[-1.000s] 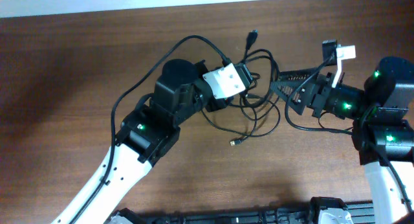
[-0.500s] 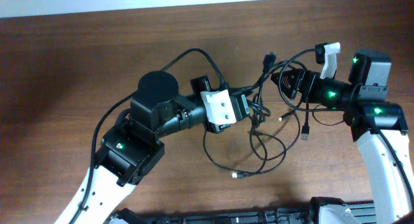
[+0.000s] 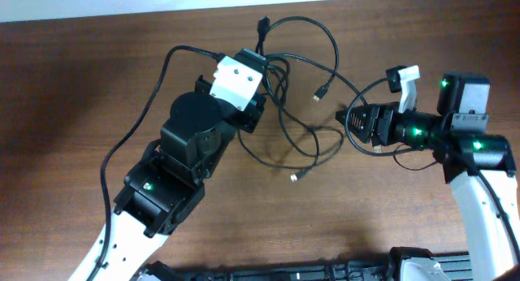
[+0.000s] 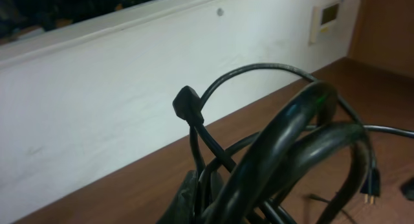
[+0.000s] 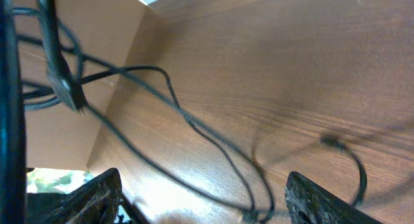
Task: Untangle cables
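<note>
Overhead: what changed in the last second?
The left gripper swung back and to the left, toward the far edge of the table. It dragged the cables with it, so the tangle now lies farther back and more spread out. Unchanged: the left fingers are shut on the cables, and the right gripper is roughly where it was, fingers open and empty.

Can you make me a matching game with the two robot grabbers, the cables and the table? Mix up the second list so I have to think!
Things
1. left gripper
2. right gripper
3. cables
4. table

What fits
A. brown wood
B. open
C. black, tangled in loops
D. shut on the cables

Right pairs: 1-D, 2-B, 3-C, 4-A.
</note>
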You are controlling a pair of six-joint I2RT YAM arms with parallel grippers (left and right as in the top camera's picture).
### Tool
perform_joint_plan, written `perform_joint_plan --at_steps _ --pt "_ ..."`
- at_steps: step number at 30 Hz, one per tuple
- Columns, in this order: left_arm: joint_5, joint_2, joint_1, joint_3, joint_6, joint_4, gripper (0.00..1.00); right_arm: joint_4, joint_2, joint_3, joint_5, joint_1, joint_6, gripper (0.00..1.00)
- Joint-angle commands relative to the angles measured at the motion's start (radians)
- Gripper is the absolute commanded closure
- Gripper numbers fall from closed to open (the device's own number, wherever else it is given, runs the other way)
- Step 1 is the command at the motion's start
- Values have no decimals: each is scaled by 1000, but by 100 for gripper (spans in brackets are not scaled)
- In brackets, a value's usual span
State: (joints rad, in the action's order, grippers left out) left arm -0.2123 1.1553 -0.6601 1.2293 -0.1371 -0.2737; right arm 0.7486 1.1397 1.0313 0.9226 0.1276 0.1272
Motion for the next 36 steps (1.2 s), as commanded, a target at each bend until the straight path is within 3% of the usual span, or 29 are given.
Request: perform_joint_plan --at_steps 1,3,8,13,18,21,29,35,36 --pt "-77 -28 4 10 69 7 100 0 -67 6 45 -3 -18 21" --pt "-71 -28 4 10 151 8 100 -8 -97 6 95 -3 -25 21" --pt "9 -28 3 10 356 10 100 -21 -174 6 233 -3 -285 26" --pt "157 -26 2 10 595 30 100 -194 -235 6 233 -3 -415 26" --pt "163 -25 1 10 695 45 100 -259 -237 6 233 -3 -541 29" --pt "243 -25 -18 10 713 112 100 -259 -218 6 234 -15 -565 29" --pt "243 4 -106 10 713 180 100 -341 -142 6 206 -147 -565 30" --pt "243 6 -135 10 713 219 100 -379 -140 6 227 -162 -563 48" --pt "239 8 -143 10 713 218 100 -398 -140 6 233 -162 -557 56"
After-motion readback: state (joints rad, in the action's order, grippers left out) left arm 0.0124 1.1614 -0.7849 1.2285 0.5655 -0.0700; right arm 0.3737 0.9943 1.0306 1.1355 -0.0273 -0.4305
